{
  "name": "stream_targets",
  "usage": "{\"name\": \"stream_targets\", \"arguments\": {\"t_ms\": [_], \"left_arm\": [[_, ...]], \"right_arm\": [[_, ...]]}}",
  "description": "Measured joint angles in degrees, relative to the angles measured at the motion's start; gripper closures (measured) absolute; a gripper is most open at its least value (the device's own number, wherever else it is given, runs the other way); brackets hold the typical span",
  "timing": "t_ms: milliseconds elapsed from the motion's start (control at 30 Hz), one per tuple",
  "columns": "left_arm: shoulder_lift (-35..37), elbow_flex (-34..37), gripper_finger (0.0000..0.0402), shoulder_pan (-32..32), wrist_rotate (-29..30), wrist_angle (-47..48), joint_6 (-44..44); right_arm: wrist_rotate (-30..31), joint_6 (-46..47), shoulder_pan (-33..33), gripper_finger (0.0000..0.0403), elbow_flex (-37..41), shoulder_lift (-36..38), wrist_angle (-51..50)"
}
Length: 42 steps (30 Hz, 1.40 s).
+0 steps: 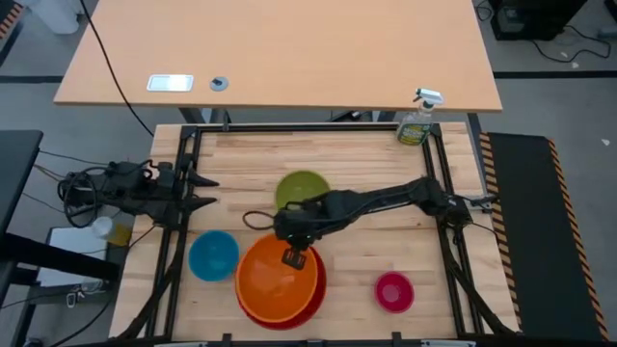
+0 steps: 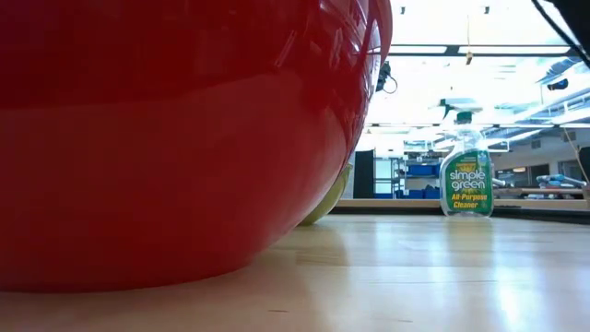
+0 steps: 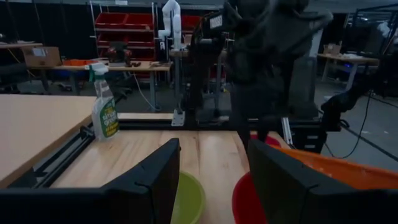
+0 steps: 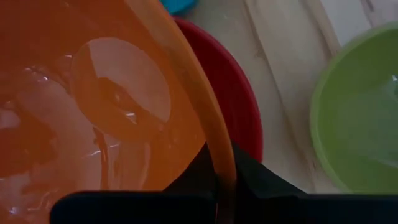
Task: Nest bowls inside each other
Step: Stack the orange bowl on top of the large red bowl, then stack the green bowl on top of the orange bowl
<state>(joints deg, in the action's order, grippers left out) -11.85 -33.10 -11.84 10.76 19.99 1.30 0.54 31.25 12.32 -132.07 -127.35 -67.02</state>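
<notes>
Four bowls lie around the red bowl [image 1: 310,301]: the blue bowl [image 1: 213,255] just left of it, the orange bowl [image 1: 277,278] seated inside it, the yellow-green bowl [image 1: 303,190] just behind it, the pink bowl [image 1: 393,291] to its right. Left of them all, the left gripper [image 1: 198,191] waits at the table's edge with fingers spread and empty, while the right gripper [image 1: 294,256] is pinched shut on the orange bowl's far rim. To finish well, it should let go only once the orange bowl sits level and centred, then lift straight up so the rim is not dragged.
</notes>
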Motion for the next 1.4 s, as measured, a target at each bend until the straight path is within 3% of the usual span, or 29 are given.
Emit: {"name": "stream_targets", "arguments": {"t_ms": [367,667,833,1067,1400], "left_arm": [[-0.1,0.0,0.0209,0.0,0.0,0.5,-0.6],[-0.1,0.0,0.0209,0.0,0.0,1.4,-0.4],[-0.1,0.0,0.0209,0.0,0.0,1.5,-0.4],[-0.1,0.0,0.0209,0.0,0.0,2.3,0.7],[-0.1,0.0,0.0209,0.0,0.0,5.1,2.4]], "right_arm": [[-2.1,-6.1,-0.8,0.0367,-2.1,-8.5,-2.0],[-4.6,-7.2,-1.9,0.0250,-2.5,-8.4,0.0],[-6.4,-4.2,-3.3,0.0200,-2.8,-6.6,-4.1],[7.9,-6.9,-5.0,0.0191,-2.9,-4.4,-18.4],[9.7,-5.0,-13.3,0.0193,-2.5,-4.1,-22.9]]}}
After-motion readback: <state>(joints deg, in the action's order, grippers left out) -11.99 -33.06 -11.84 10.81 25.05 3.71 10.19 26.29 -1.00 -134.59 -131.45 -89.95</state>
